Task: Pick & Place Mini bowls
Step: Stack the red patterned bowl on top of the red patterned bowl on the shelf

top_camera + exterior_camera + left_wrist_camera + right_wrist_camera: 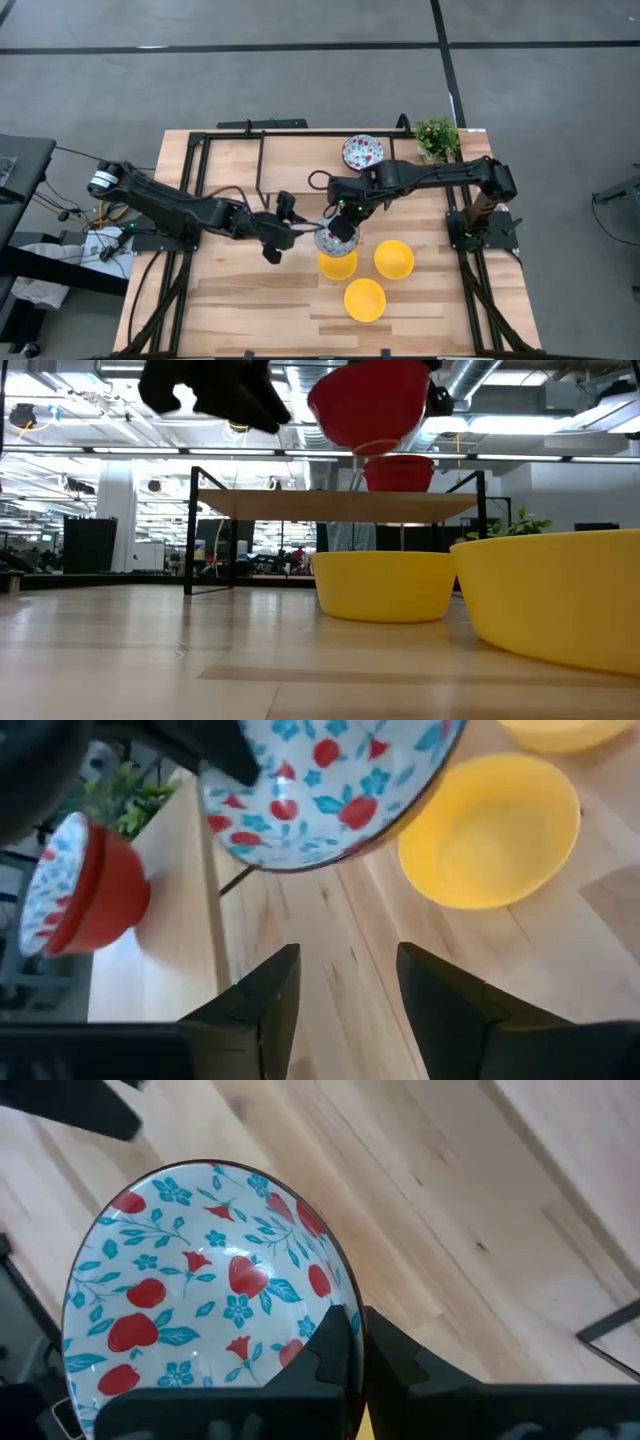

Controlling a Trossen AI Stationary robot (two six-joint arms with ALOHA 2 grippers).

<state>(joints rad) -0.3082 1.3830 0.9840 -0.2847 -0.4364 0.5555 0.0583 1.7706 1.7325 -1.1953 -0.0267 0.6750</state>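
Three yellow bowls [365,299], two floral bowls [362,152]

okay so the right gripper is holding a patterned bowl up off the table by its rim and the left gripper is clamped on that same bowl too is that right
Not quite. The left gripper is not clamped on the bowl: the left wrist view shows its fingers open and empty, just short of the patterned bowl. The rest holds: in the right wrist view the right gripper pinches that bowl's rim, and the low view shows it held above the table.
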